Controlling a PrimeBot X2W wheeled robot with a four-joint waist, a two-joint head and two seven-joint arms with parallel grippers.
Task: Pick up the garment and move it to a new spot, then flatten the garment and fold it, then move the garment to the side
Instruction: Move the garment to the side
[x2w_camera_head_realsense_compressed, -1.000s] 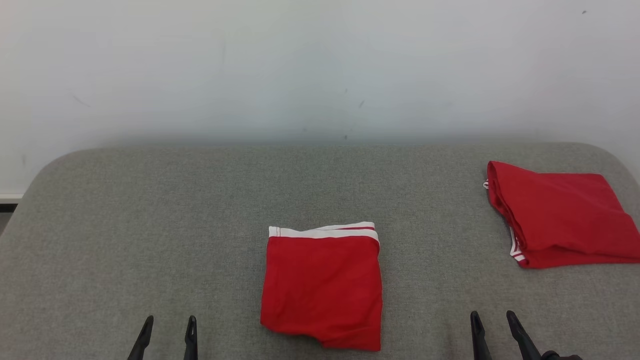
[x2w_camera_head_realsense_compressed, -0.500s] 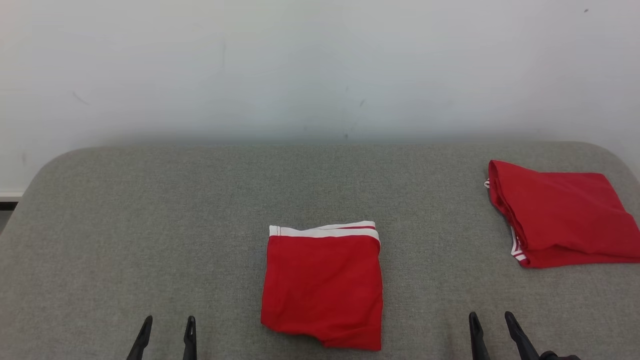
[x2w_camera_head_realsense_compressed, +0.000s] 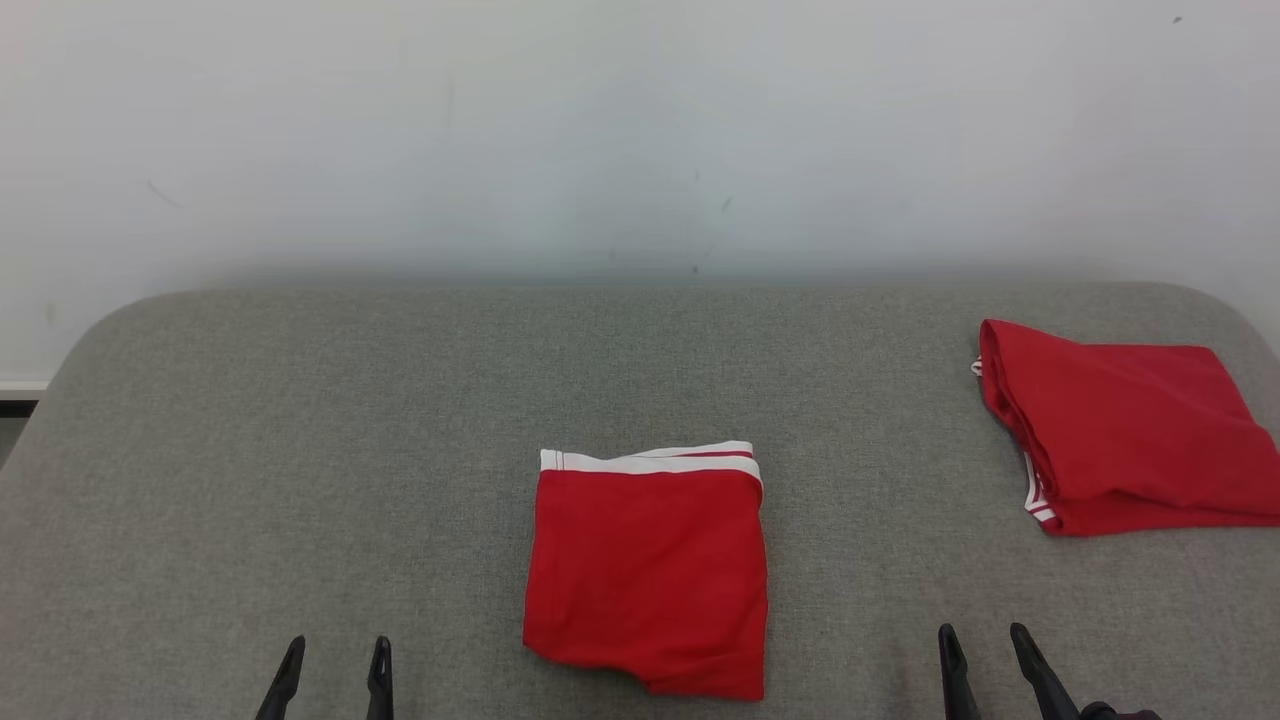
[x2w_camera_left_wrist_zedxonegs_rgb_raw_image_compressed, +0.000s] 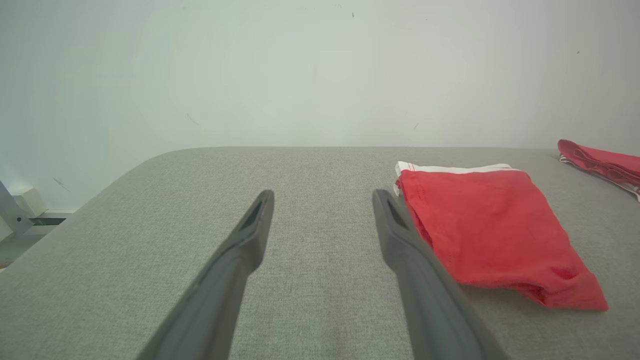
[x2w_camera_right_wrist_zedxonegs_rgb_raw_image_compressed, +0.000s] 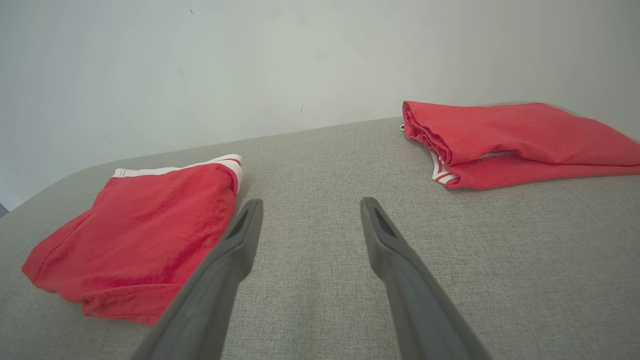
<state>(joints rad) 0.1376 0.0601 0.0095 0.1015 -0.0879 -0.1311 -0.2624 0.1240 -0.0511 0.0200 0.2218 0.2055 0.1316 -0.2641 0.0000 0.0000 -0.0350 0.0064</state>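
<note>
Counted from the head view, big to small. One pale wall (x2w_camera_head_realsense_compressed: 640, 130) across 12 o'clock, lightly scuffed. One grey fabric-covered bench (x2w_camera_head_realsense_compressed: 300, 450) below, rounded at both far corners. Two red garments on that bench, well apart from each other. At 3 o'clock, one side garment (x2w_camera_head_realsense_compressed: 1125, 430), loosely doubled over, running off the picture's edge, with a bit of white striped trim peeping out at its near left corner. Just toward 6 o'clock from the middle, one folded garment (x2w_camera_head_realsense_compressed: 645, 575): a neat, nearly square packet lying flat, one white band (x2w_camera_head_realsense_compressed: 650, 462) along its 12 o'clock edge, its 6 o'clock edge a little uneven. Two claws at the bottom edge: left claw (x2w_camera_head_realsense_compressed: 339, 645) at 7 o'clock, right claw (x2w_camera_head_realsense_compressed: 981, 632) at 5 o'clock, both released, jaws spread wide, grasping nothing, both clear of the cloth. Four dark fingers (x2w_camera_left_wrist_zedxonegs_rgb_raw_image_compressed: 240, 260) in all, two per claw, pointing toward 12 o'clock over bare grey fabric. Seen from the left wrist, folded garment at 3 o'clock, just beside the nearer finger, contact not possible to judge. Seen from the right wrist, the same packet at 9 o'clock and the side garment between 2 and 3 o'clock.
</note>
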